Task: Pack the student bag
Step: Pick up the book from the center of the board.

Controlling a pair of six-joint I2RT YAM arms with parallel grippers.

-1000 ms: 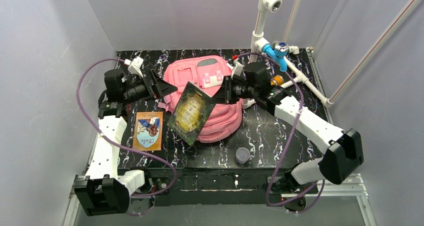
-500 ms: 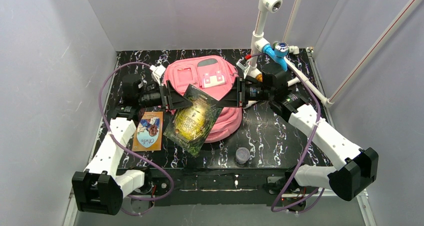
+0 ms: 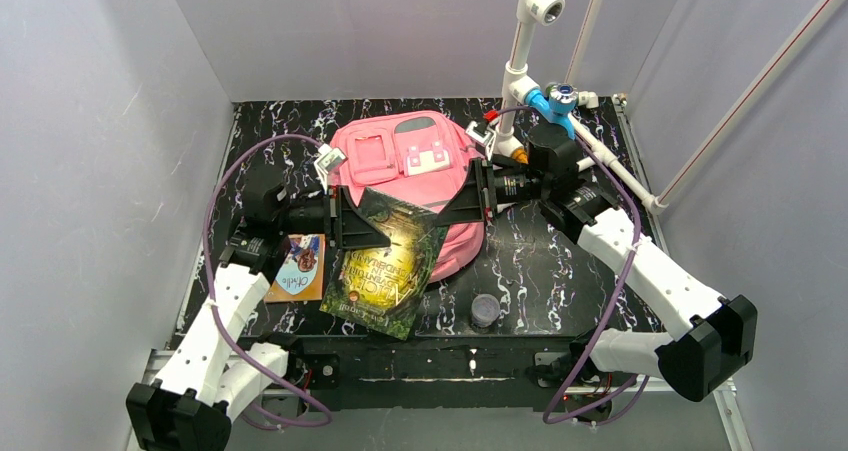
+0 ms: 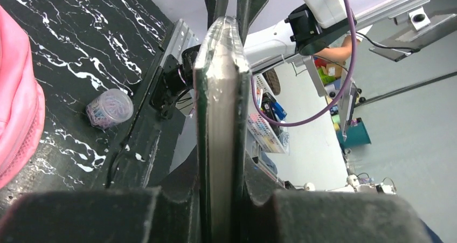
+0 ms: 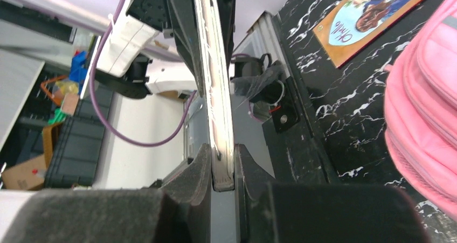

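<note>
"Gripping what, each claw?"
"One dark green book (image 3: 385, 266): left claw (image 3: 372, 233) and right claw (image 3: 448, 204) are closed on it (opposite edges), holding it tilted above the near edge of the student bag (image 3: 400, 156)."
"Bag position?"
"Lying on the tabletop (image 3: 540, 271), rear centre, between both arms."

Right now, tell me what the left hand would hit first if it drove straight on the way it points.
The left hand is shut on the green book, so it pushes that first; beyond the book's far edge the right hand faces it, likely next.
</note>
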